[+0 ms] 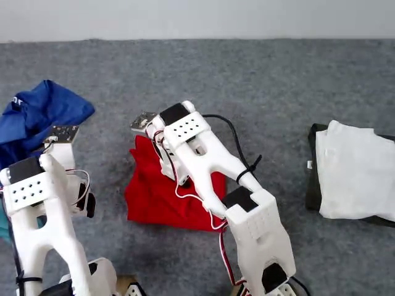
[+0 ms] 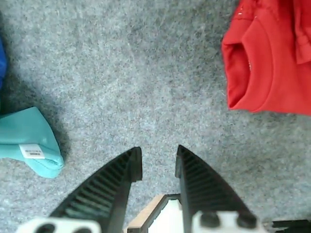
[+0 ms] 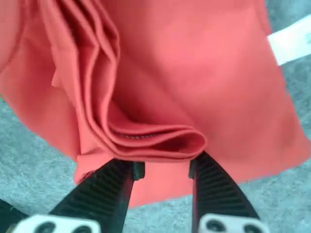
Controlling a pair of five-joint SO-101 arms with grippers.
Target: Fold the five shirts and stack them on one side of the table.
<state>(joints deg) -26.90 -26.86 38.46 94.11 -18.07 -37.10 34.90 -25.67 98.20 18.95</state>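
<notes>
Right wrist view: the right hand (image 3: 165, 170) is seen with fingers apart, its tips set at a bunched fold of the red shirt (image 3: 194, 73) (contact cannot be told). The left hand (image 2: 158, 160), likewise spread and holding nothing, is held over bare table (image 2: 146, 73) beside the red shirt. A teal shirt (image 2: 29, 141) and a blue shirt (image 1: 37, 114) are seen farther from the red shirt on that side. A folded white shirt (image 1: 358, 169) is laid on a dark shirt (image 1: 313, 185), well apart on the red shirt's opposite side.
</notes>
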